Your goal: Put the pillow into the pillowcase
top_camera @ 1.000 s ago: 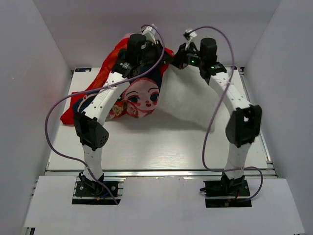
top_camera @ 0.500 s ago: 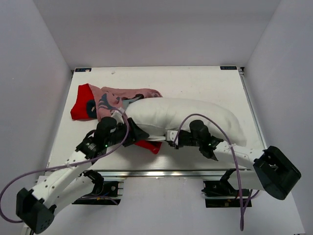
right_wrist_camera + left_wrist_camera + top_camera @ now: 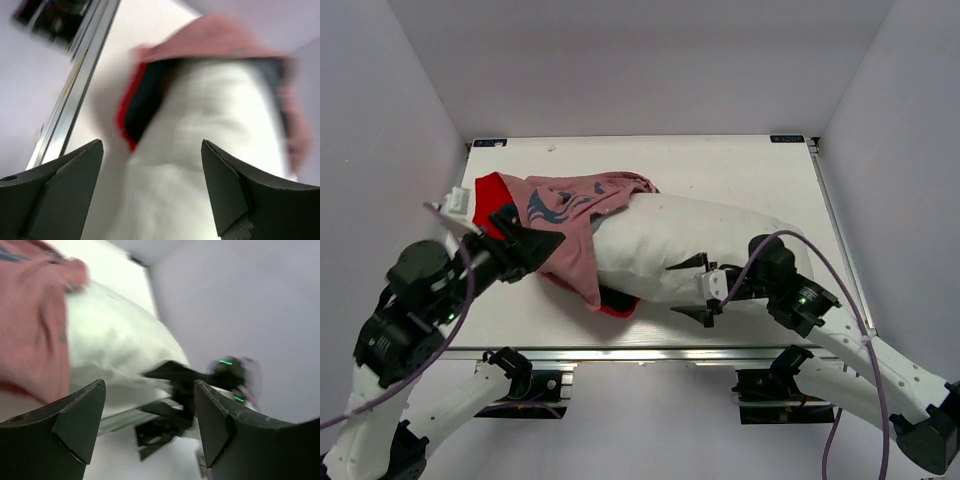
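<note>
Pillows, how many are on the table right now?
1. The pillow lies across the middle of the table, its left end covered by the pillowcase. The bunched fabric could hide something small, but no second pillow shows.

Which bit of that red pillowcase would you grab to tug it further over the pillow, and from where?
Probably the pillowcase at its loose pink flap, which droops over the near side of the pillow. Come from the near edge of the table: there the cloth hangs as a free fold that is easy to pinch, while farther up it lies flat over the pillow.
</note>
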Controlling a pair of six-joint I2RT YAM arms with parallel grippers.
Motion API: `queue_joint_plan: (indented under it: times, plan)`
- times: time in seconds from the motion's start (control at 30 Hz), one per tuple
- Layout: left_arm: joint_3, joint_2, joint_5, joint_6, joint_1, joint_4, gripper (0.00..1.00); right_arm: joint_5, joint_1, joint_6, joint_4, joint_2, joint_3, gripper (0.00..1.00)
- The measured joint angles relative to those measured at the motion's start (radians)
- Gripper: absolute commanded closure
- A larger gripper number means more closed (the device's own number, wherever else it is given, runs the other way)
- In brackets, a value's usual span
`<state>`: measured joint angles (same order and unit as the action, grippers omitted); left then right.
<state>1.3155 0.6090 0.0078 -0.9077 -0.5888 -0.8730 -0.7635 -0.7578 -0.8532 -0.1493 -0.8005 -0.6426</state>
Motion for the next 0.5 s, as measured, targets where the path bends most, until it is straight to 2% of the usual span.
queue_joint_plan:
  times: [0.13, 0.23, 0.37, 0.5]
  plan:
    - [0.013, 0.178, -0.081, 0.074, 0.000, -0.032, 0.19, 0.061, 0.000, 0.219, 0.086, -0.006, -0.102, 0.11]
    - [0.024, 0.369, -0.125, 0.146, 0.000, -0.021, 0.19, 0.180, 0.000, 0.341, 0.140, -0.122, -0.218, 0.11]
    - [0.081, 0.623, -0.147, 0.265, 0.001, -0.009, 0.19, 0.320, 0.011, 0.430, 0.148, -0.320, -0.318, 0.11]
    - [0.110, 0.727, -0.114, 0.373, 0.001, -0.010, 0.20, 0.350, 0.034, 0.457, 0.074, -0.394, -0.285, 0.11]
